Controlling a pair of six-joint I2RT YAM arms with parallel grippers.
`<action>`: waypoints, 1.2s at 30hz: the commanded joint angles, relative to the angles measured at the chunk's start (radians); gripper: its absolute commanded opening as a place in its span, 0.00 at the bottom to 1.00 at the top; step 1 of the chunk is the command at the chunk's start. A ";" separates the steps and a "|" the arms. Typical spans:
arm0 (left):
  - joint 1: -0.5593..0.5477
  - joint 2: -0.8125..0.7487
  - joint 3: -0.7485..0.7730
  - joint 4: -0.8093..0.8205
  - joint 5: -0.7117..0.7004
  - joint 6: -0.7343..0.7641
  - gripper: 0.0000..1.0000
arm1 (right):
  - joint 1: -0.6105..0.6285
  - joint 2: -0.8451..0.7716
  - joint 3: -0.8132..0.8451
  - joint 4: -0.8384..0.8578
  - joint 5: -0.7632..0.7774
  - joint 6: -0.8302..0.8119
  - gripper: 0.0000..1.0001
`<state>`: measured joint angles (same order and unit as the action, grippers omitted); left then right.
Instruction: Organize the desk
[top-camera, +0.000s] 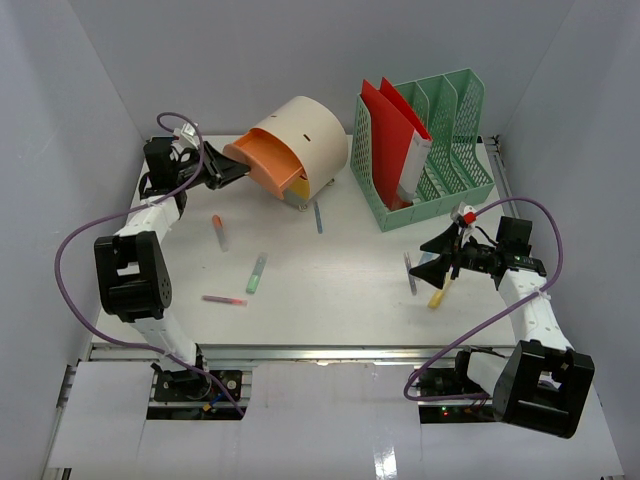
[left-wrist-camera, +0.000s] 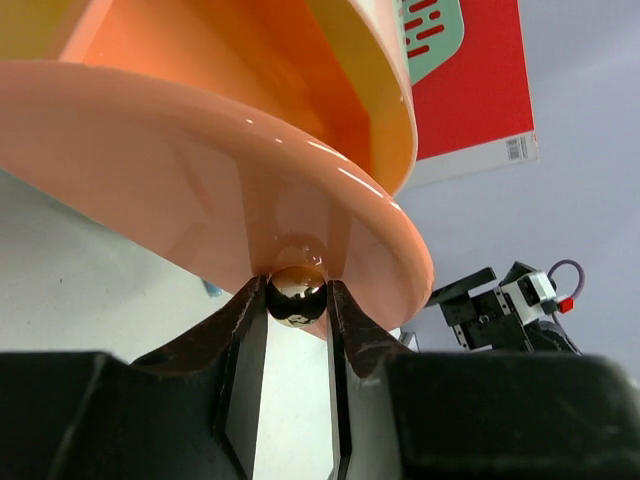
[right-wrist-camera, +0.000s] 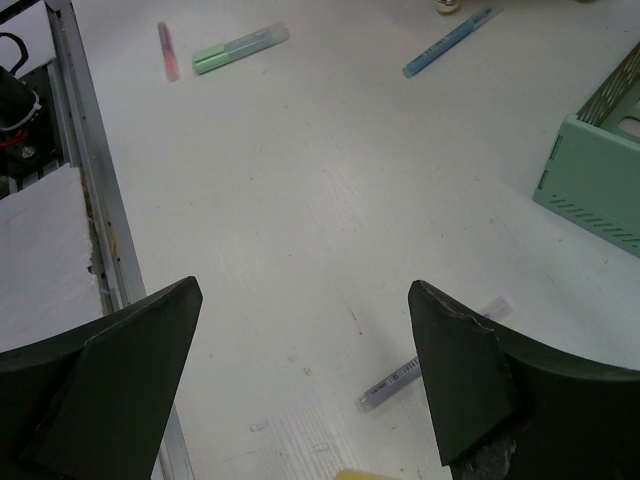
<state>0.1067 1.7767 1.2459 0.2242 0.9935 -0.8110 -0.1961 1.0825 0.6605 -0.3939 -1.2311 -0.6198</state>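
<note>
As I look down from the top camera, the desk (top-camera: 330, 270) fills the middle of my view, its metal rail running along the 6 o'clock edge just ahead of both arm bases. At 2 o'clock on it stands a green mesh rack (top-camera: 455, 150), with red folders (top-camera: 385, 135) upright in its leftmost slots. At 11 o'clock sits a rounded beige box (top-camera: 305, 135), and an orange drawer (top-camera: 262, 163) sticks out of it toward 9 o'clock.

My left gripper (top-camera: 228, 172) is at 10 o'clock, up against the drawer front. On its wrist camera I see both fingers pressed onto a small shiny knob (left-wrist-camera: 297, 293) on the drawer's face, one on each side.

My right gripper (top-camera: 437, 256) hangs over the desk at 4 o'clock with its fingers spread wide and nothing between them.

Seven markers lie loose on the desk. A blue one (top-camera: 318, 216) lies at 12 o'clock, just below the box. An orange-capped one (top-camera: 218, 231) is at 10 o'clock, a green one (top-camera: 256, 272) at 8 o'clock, and a pink one (top-camera: 224, 299) near it toward the rail. A grey one (top-camera: 410, 272) lies just left of the right gripper, a light blue one under its fingers, and a yellow one (top-camera: 438, 297) just beneath it at 5 o'clock.
</note>
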 joint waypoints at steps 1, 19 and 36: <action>-0.001 -0.081 -0.039 -0.003 0.048 0.054 0.46 | -0.008 0.006 0.016 0.001 0.007 -0.020 0.91; 0.002 -0.111 -0.003 -0.035 0.019 0.072 0.83 | -0.016 0.014 0.014 0.001 0.026 -0.026 0.90; -0.037 -0.732 -0.318 -0.218 -0.437 0.319 0.98 | -0.020 -0.021 -0.005 0.070 0.086 0.055 0.91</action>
<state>0.1227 1.2201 1.0068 0.0694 0.6900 -0.5789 -0.2092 1.0951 0.6598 -0.3920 -1.1720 -0.6309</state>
